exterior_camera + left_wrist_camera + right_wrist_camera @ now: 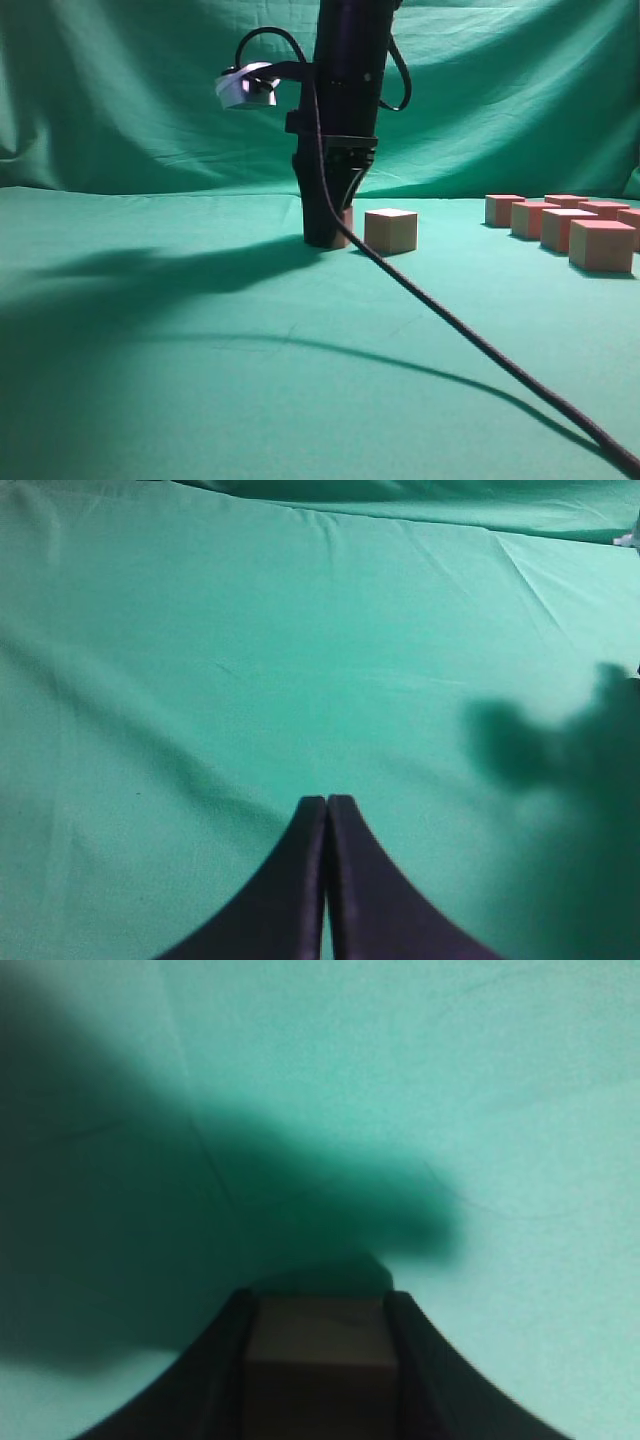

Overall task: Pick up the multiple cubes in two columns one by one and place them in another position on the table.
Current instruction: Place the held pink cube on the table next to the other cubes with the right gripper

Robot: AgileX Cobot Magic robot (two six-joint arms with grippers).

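My right gripper (325, 232) stands upright at the middle of the green table (200, 350), its tips down at the cloth. In the right wrist view it (318, 1305) is shut on a cube (318, 1345); that cube (347, 222) shows between the fingers. Another cube (390, 230) sits just to its right, apart from it. Several more cubes (566, 229) stand in two columns at the far right. My left gripper (327, 802) is shut and empty over bare cloth; it does not show in the exterior view.
A black cable (470, 335) runs from the right arm across the cloth to the bottom right corner. The arm's wrist camera (246, 88) juts to the left. A dark shadow (150, 270) lies on the table's left half.
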